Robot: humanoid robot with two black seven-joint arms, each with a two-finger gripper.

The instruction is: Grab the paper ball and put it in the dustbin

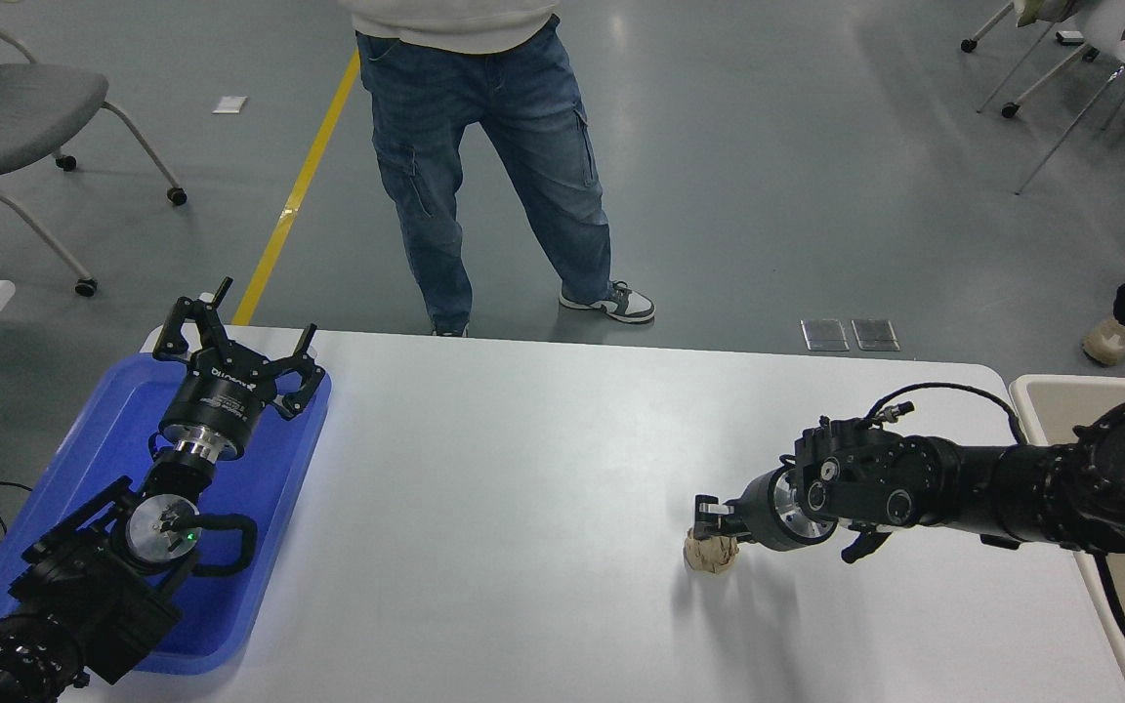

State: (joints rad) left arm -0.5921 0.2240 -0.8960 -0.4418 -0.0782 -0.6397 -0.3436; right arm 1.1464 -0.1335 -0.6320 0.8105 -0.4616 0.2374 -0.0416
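Observation:
The tan paper ball (711, 556) lies on the white table (523, 488), right of the middle. My right gripper (709, 528) comes in from the right and sits on the ball's top, with the jaws drawn in on the wad. The ball looks squeezed narrower and still rests on the table. The beige dustbin (1061, 402) with its cream rim stands at the table's right edge, mostly hidden behind my right arm. My left gripper (230, 344) is parked open over the blue tray at the lower left.
The shallow blue tray (260, 508) lies at the table's left end under my left arm. A person in jeans (484, 166) stands at the far side. A grey chair (16, 117) is at the top left.

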